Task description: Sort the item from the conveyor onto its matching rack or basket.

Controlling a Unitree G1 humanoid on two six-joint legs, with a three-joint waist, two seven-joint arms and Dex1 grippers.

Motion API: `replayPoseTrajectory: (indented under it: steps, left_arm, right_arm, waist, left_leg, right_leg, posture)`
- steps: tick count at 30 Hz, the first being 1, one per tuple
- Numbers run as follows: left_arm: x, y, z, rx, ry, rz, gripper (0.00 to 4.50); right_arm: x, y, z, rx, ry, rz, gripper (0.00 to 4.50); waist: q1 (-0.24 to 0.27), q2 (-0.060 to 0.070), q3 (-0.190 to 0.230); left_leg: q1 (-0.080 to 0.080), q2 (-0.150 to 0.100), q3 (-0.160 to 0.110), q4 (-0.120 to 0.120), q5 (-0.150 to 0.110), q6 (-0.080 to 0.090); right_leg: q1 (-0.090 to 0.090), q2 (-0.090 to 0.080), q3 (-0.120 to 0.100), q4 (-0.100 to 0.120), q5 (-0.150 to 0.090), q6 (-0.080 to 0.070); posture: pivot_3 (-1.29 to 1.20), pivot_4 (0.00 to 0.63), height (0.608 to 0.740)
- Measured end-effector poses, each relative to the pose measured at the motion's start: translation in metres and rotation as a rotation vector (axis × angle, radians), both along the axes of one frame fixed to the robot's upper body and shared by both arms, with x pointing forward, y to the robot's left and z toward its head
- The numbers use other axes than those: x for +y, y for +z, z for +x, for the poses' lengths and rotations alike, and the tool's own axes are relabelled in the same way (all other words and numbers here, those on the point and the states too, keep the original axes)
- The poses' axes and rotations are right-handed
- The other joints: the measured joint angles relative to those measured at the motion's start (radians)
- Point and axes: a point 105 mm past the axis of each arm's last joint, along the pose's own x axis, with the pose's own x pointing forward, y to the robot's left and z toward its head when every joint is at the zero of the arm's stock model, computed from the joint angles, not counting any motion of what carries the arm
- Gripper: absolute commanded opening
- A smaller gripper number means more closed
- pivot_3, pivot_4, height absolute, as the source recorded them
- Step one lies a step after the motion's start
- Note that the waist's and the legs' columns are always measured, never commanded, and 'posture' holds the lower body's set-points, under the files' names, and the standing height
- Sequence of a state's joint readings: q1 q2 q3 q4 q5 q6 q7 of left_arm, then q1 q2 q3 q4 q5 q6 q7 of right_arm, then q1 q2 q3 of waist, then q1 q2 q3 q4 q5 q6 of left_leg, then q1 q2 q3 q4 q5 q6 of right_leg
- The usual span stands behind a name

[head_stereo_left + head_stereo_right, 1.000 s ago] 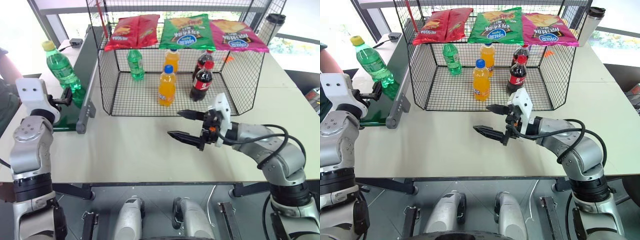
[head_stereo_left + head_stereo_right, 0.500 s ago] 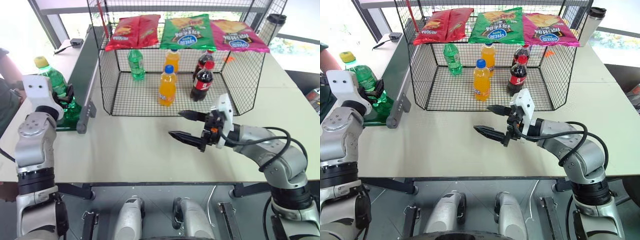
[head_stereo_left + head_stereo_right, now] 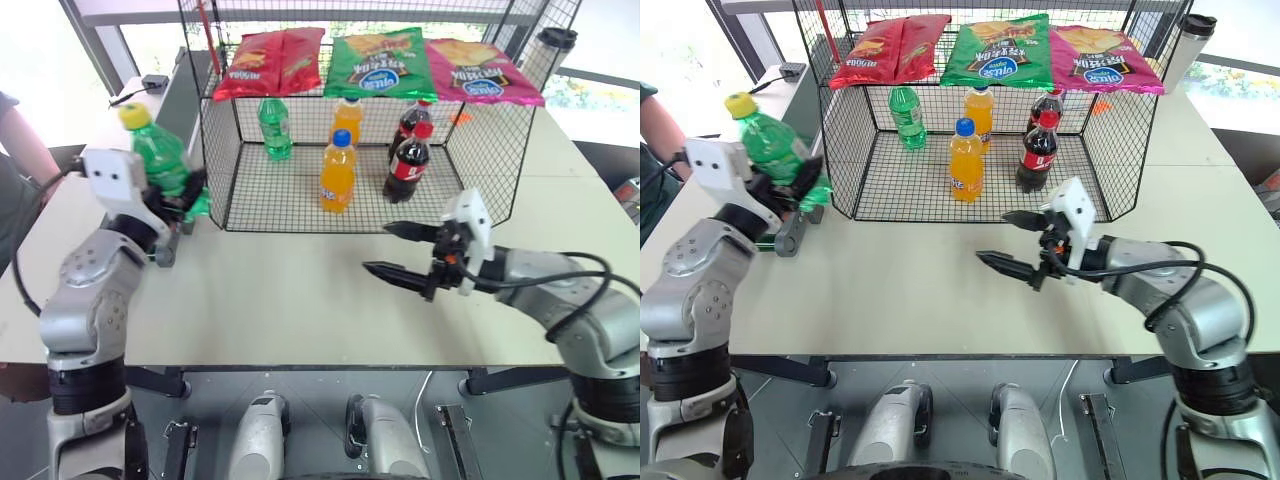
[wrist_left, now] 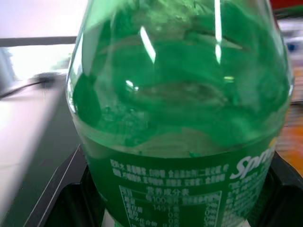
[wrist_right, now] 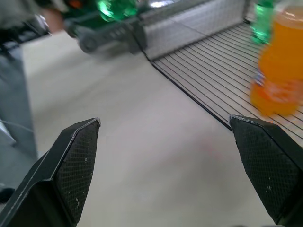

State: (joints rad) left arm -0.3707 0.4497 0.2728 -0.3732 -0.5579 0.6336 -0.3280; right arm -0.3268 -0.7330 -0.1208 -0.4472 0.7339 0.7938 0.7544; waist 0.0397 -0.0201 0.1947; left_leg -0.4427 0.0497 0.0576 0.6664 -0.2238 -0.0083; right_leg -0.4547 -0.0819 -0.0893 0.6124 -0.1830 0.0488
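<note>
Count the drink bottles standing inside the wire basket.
5 in the basket: green bottle back left, orange bottles front and behind, cola bottles and right. More may be hidden.

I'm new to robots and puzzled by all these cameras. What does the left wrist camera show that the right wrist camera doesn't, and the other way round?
Left wrist camera: the green soda bottle from very close, its label print readable, seated between the left gripper's black fingers.

Right wrist camera: the right gripper, its two black fingers spread wide with nothing between them, over the pale table, with the wire basket floor and an orange soda bottle standing on it.

Both: the green bottle, which in the right wrist camera is a small blurred shape by the conveyor.
</note>
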Motion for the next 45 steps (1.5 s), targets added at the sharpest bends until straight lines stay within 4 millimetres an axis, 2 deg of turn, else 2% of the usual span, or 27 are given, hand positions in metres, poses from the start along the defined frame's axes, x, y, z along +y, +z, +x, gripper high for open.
replayPoseTrajectory:
  steps: [1, 3, 5, 8, 10, 12, 14, 18, 22, 27, 29, 30, 31, 40, 45]
  left_arm:
    - [-0.016, -0.002, 0.001, 0.023, -0.061, -0.011, 2.91]
    - [-0.033, -0.005, 0.005, 0.042, -0.117, -0.017, 2.91]
    - [-0.05, -0.008, 0.021, 0.063, -0.145, 0.003, 2.91]
    - [-0.06, -0.023, 0.048, 0.103, -0.104, 0.072, 2.91]
    - [-0.067, -0.033, 0.078, 0.131, -0.035, 0.066, 2.91]
    - [-0.066, -0.04, 0.096, 0.138, 0.023, 0.073, 2.91]
    - [-0.071, -0.044, 0.113, 0.125, 0.059, 0.083, 2.91]
    - [-0.078, -0.053, 0.129, 0.103, 0.102, 0.103, 2.91]
    - [-0.071, -0.066, 0.135, 0.103, 0.173, 0.128, 2.91]
    - [-0.063, -0.067, 0.138, 0.088, 0.261, 0.16, 2.91]
    - [-0.061, -0.068, 0.138, 0.081, 0.28, 0.161, 3.97]
    - [-0.061, -0.068, 0.138, 0.076, 0.279, 0.163, 4.31]
    - [-0.062, -0.068, 0.138, 0.074, 0.276, 0.164, 4.42]
    - [-0.063, -0.068, 0.137, 0.073, 0.272, 0.145, 4.42]
    - [-0.054, -0.067, 0.13, 0.063, 0.289, 0.149, 4.42]
  right_arm:
    - [-0.002, 0.002, 0.0, -0.003, -0.008, 0.005, 4.5]
    - [-0.002, 0.002, 0.0, -0.004, -0.015, 0.006, 4.5]
    - [-0.002, 0.004, 0.001, -0.015, -0.035, 0.012, 4.5]
    - [-0.002, 0.005, 0.0, -0.026, -0.05, 0.012, 4.5]
    - [-0.003, 0.003, 0.0, -0.025, -0.066, 0.013, 4.5]
    - [-0.002, 0.002, -0.002, -0.028, -0.069, 0.013, 4.5]
    - [-0.002, 0.001, -0.001, -0.028, -0.083, 0.014, 4.5]
    - [-0.002, 0.002, -0.001, -0.033, -0.096, 0.023, 4.5]
    - [-0.001, 0.002, -0.003, -0.039, -0.105, 0.029, 4.5]
    - [-0.001, 0.001, -0.005, -0.036, -0.113, 0.032, 4.5]
    - [-0.001, 0.0, -0.005, -0.035, -0.117, 0.032, 4.5]
    - [-0.002, 0.001, -0.005, -0.035, -0.118, 0.032, 4.5]
    - [-0.002, 0.001, -0.005, -0.035, -0.118, 0.032, 4.5]
    - [-0.002, 0.0, -0.005, -0.035, -0.118, 0.033, 4.5]
    - [0.0, -0.001, -0.005, -0.033, -0.113, 0.04, 4.5]
  waist:
    - [0.0, 0.0, 0.0]
    - [-0.001, 0.0, 0.0]
    - [0.0, 0.0, 0.0]
    - [-0.003, 0.0, 0.0]
    - [0.003, 0.0, 0.0]
    - [0.001, 0.0, 0.0]
    - [0.001, 0.0, 0.0]
    - [0.0, -0.001, 0.0]
    - [0.0, -0.001, 0.0]
    - [0.0, -0.001, 0.001]
    - [0.0, -0.001, 0.0]
    - [0.0, -0.001, 0.0]
    - [0.0, -0.001, 0.0]
    - [0.0, -0.001, 0.0]
    - [-0.002, -0.001, 0.0]
  left_leg:
    - [0.001, 0.0, -0.001, 0.0, 0.0, 0.0]
    - [0.001, 0.0, -0.002, 0.0, 0.0, 0.0]
    - [0.002, 0.0, -0.004, 0.0, 0.0, 0.0]
    - [0.003, 0.0, -0.004, 0.0, 0.001, 0.001]
    - [0.002, 0.0, -0.005, 0.001, 0.001, 0.001]
    - [0.0, 0.0, -0.004, 0.001, 0.001, 0.001]
    - [-0.001, 0.0, -0.004, 0.001, 0.001, 0.001]
    - [-0.002, -0.001, -0.002, 0.0, 0.0, 0.002]
    - [-0.001, -0.001, -0.003, -0.001, -0.001, 0.002]
    - [-0.001, -0.001, -0.003, 0.0, -0.001, 0.002]
    - [-0.001, -0.001, -0.003, 0.001, -0.001, 0.002]
    - [-0.001, -0.001, -0.003, 0.001, -0.001, 0.002]
    - [-0.001, -0.001, -0.003, 0.001, -0.001, 0.002]
    - [0.0, -0.001, -0.003, 0.001, 0.0, 0.002]
    - [0.0, 0.0, -0.003, 0.0, 0.0, 0.002]
  right_leg:
    - [0.0, 0.001, 0.0, 0.001, -0.002, 0.003]
    - [0.0, 0.002, 0.0, 0.002, -0.001, 0.002]
    - [0.001, 0.004, 0.0, 0.002, 0.0, 0.0]
    - [0.001, 0.004, 0.0, 0.002, 0.0, 0.0]
    - [0.002, 0.005, 0.0, 0.002, 0.0, 0.0]
    - [0.0, 0.004, 0.0, 0.001, 0.001, 0.003]
    - [0.0, 0.004, 0.0, 0.0, 0.002, 0.003]
    - [-0.001, 0.002, 0.0, -0.001, 0.002, 0.005]
    - [-0.002, 0.002, 0.0, 0.001, 0.002, 0.005]
    - [-0.001, 0.002, 0.0, 0.001, 0.002, 0.005]
    - [-0.001, 0.001, 0.0, 0.001, 0.002, 0.005]
    - [-0.001, 0.002, 0.0, 0.001, 0.002, 0.005]
    - [-0.001, 0.002, 0.0, 0.001, 0.002, 0.005]
    - [-0.001, 0.002, 0.0, 0.002, 0.002, 0.005]
    - [-0.001, 0.002, 0.0, 0.002, 0.003, 0.005]
  posture:
    - [0.0, 0.15, 0.74]
    - [0.0, 0.15, 0.74]
    - [0.0, 0.15, 0.74]
    - [0.0, 0.15, 0.74]
    - [0.0, 0.15, 0.74]
    - [0.0, 0.15, 0.74]
    - [0.0, 0.15, 0.74]
    - [0.0, 0.15, 0.74]
    - [0.0, 0.15, 0.74]
    - [0.0, 0.15, 0.74]
    - [0.0, 0.15, 0.74]
    - [0.0, 0.15, 0.74]
    - [0.0, 0.15, 0.74]
    - [0.0, 0.15, 0.74]
    - [0.0, 0.15, 0.74]
